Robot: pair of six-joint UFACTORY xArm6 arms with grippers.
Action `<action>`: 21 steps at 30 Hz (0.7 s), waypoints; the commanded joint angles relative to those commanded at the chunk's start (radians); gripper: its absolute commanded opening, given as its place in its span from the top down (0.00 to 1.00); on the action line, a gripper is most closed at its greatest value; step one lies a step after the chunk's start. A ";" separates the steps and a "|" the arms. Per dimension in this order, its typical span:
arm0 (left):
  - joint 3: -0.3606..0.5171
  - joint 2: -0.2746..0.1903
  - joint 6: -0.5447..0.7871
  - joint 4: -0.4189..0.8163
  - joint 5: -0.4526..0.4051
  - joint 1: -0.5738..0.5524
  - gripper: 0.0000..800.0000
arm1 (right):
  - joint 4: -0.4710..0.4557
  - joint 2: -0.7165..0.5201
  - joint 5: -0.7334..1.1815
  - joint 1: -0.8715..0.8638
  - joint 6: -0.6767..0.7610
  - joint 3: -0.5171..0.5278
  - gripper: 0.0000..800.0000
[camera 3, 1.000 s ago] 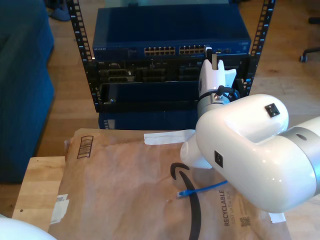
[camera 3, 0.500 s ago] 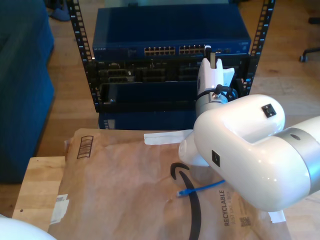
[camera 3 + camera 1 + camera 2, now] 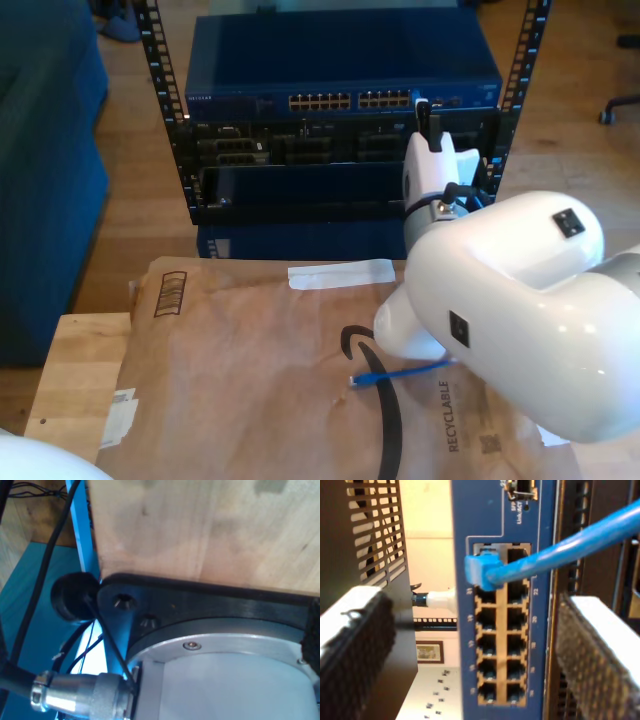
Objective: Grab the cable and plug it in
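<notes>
The cable is a thin bright blue cord. In the second wrist view its blue-booted plug sits at an end port of the blue switch, and I cannot tell if it is fully seated. The cord runs slantwise away from the plug. My second gripper is open, with a dark textured pad on one side and another pad on the other, neither touching the cord. In the exterior view this gripper is at the switch's right port block. The cable's other end lies on brown paper.
The switch tops a black rack behind a wooden table covered in brown paper. A black printed arrow curves over the paper. Part of a white arm shows at the exterior view's lower left. The first wrist view shows wood and an arm base.
The second arm's big white body has swung toward the exterior view's right, with the gripper still at the switch. The cable's loose end on the paper has shifted slightly.
</notes>
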 joint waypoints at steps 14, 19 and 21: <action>0.000 -0.002 0.000 0.000 0.000 0.000 0.00 | -0.006 -0.471 0.494 -0.021 -0.287 0.276 0.01; 0.000 0.000 0.000 0.000 0.000 0.000 0.00 | -0.008 -0.681 0.763 -0.114 -0.405 0.333 0.01; 0.000 0.000 0.000 0.000 0.000 0.000 0.00 | -0.008 -0.736 0.858 -0.164 -0.442 0.342 0.01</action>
